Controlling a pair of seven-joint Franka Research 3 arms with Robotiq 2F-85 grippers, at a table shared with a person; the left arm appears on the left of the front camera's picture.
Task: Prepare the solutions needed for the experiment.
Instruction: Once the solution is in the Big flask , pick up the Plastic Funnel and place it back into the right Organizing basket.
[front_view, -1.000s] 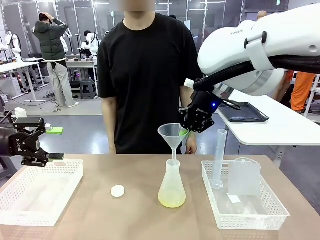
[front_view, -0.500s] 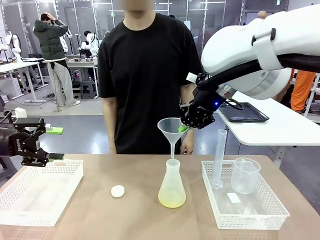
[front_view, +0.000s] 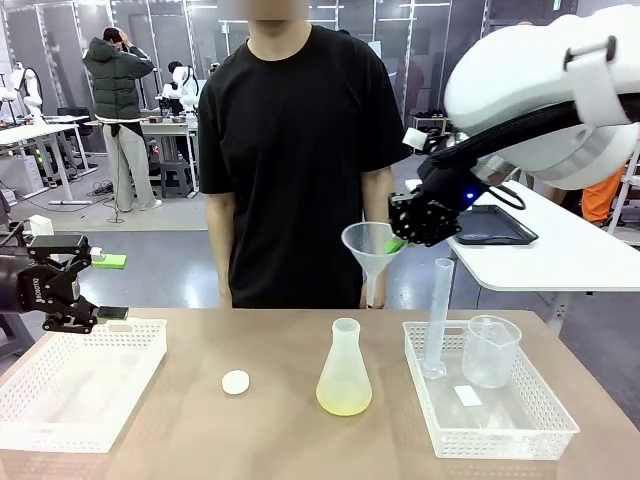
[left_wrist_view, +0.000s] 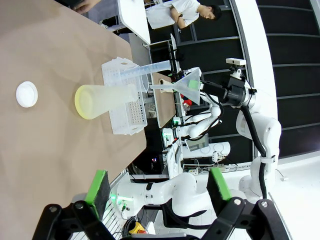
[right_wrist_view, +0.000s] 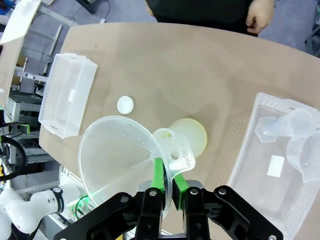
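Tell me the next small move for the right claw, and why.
Probably carry the funnel rightward and lower it into the right-hand basket. The right claw is shut on its rim tab, its stem hangs clear of the conical flask, and pale yellow solution already sits in the flask's base.

White right arm (front_view: 540, 90), upper right: black strap, black cable, blue light. Left claw (front_view: 110, 287) and right claw (front_view: 402, 243): black, green pads (front_view: 108, 261). Person (front_view: 295, 150): black short-sleeved T-shirt.

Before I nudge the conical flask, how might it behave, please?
The conical flask would probably slide rather than tip: its base is wide, its neck narrow. It likely feels light, with only a shallow layer of pale yellow solution inside, which may slosh.
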